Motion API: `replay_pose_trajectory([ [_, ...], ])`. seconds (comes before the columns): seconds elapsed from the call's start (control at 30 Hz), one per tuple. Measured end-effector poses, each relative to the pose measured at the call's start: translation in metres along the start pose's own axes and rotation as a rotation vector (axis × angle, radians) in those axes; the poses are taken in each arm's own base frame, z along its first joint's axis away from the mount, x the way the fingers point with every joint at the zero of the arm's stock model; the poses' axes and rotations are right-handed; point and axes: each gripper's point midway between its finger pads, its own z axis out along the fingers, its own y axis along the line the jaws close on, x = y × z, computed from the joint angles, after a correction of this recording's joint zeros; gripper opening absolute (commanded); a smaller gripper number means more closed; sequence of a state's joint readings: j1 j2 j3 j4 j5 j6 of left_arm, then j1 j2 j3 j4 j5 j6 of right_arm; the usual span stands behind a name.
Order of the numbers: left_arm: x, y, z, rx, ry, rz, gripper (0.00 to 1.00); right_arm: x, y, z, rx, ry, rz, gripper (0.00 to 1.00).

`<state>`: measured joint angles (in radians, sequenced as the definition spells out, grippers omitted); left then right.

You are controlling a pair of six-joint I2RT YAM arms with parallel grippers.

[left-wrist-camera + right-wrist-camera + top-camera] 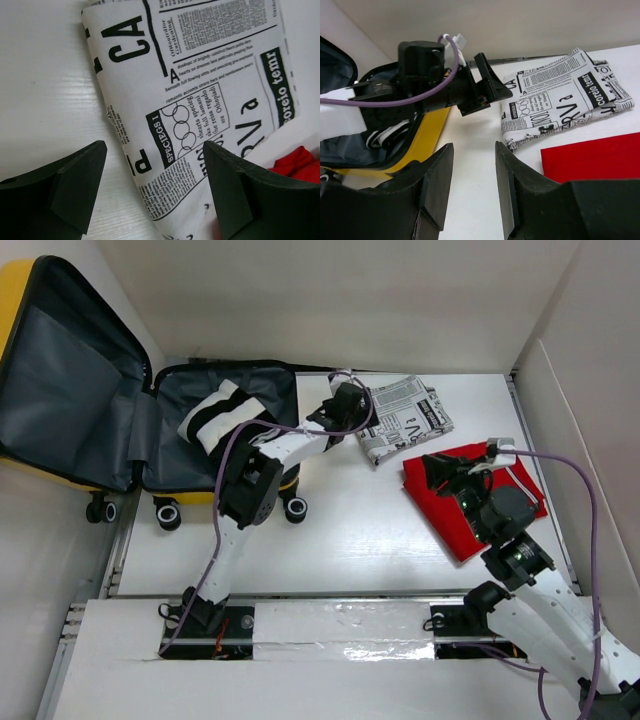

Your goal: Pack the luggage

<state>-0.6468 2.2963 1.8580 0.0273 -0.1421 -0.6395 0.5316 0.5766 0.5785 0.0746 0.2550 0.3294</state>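
**A:** 2 folded cloths are lying outside the small yellow hard-shell luggage (70,380). It is sitting open at the far left of the white table (350,530), with a black-and-white striped bundle (215,415) resting in its grey-lined base.

**B:** What is the left gripper (152,155) doing?

**A:** It is hanging wide open and gripping nothing. 1 finger is over bare table and the other over the folded newspaper-print cloth (410,415). I am judging that picking up this cloth is the step in hand.

**B:** How should it be going about that?

**A:** It should be dropping straight down over the folded edge and pinching every layer, not only the top 1. Closing too high is likely risking a loose sheet unfolding on the way across.

**B:** And the right gripper (472,165)?

**A:** Its jaws are standing only narrowly apart and empty, above the flat red folded cloth (595,155). It should be keeping clear, since both arms are working close together there.
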Motion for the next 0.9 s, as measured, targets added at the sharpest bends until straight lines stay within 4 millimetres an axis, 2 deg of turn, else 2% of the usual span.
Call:
replay_pose_trajectory([
  [0.1,0.014,0.007,0.012,-0.039,0.030,-0.014,0.79,0.002,0.000,0.001,0.002,0.006,-0.002,0.45],
  [0.3,0.033,0.014,0.028,-0.076,0.070,-0.055,0.75,0.002,0.000,0.001,0.001,0.008,-0.002,0.45],
  [0.5,0.039,0.003,0.046,-0.038,0.081,-0.123,0.67,0.004,0.001,0.001,-0.007,0.013,-0.002,0.45],
  [0.6,0.039,-0.001,0.048,-0.022,0.083,-0.167,0.55,0.002,0.002,0.000,-0.014,0.008,0.000,0.44],
  [0.63,0.039,-0.003,0.049,-0.012,0.086,-0.188,0.44,0.002,0.003,0.000,-0.016,0.006,0.001,0.44],
  [0.7,0.039,-0.002,0.054,0.022,0.090,-0.240,0.31,0.001,0.003,-0.001,-0.019,0.004,0.003,0.44],
  [0.73,0.040,-0.002,0.055,0.039,0.095,-0.263,0.19,0.001,0.003,-0.001,-0.020,0.003,0.004,0.44],
  [0.8,0.042,0.001,0.060,0.071,0.096,-0.305,0.09,0.001,0.003,-0.002,-0.021,0.001,0.005,0.44],
  [0.83,0.042,0.001,0.061,0.089,0.096,-0.317,0.00,0.000,0.003,-0.002,-0.021,0.001,0.005,0.44],
  [0.9,0.037,0.001,0.062,0.119,0.083,-0.329,0.00,0.000,0.003,-0.002,-0.022,-0.002,0.006,0.44],
])
